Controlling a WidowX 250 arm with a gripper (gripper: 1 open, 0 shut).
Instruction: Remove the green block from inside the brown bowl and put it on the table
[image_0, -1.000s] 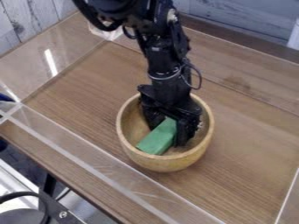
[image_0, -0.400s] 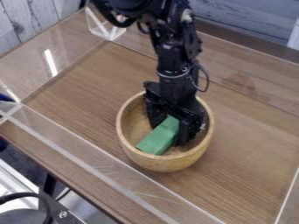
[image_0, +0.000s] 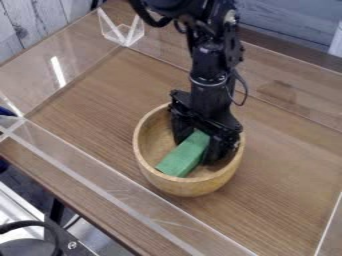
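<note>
A bright green block (image_0: 182, 157) lies tilted inside the round light-brown wooden bowl (image_0: 151, 168), which sits on the wood-grain table (image_0: 94, 95). The black gripper (image_0: 201, 140) points down into the bowl, its jaws open and straddling the upper end of the block. One dark finger (image_0: 179, 128) stands left of the block's top, the other at its right. I cannot tell whether the fingers touch the block. The block's far end is partly hidden by the gripper.
Low clear acrylic walls (image_0: 80, 185) run along the table's edges, with a clear corner piece (image_0: 123, 30) at the back. Dark cables (image_0: 34, 238) lie off the table at the lower left. The black arm (image_0: 207, 40) rises above the bowl.
The arm has swung to the right and stands more upright over the bowl. The gripper stays down in the bowl, open around the green block, which has not moved.
</note>
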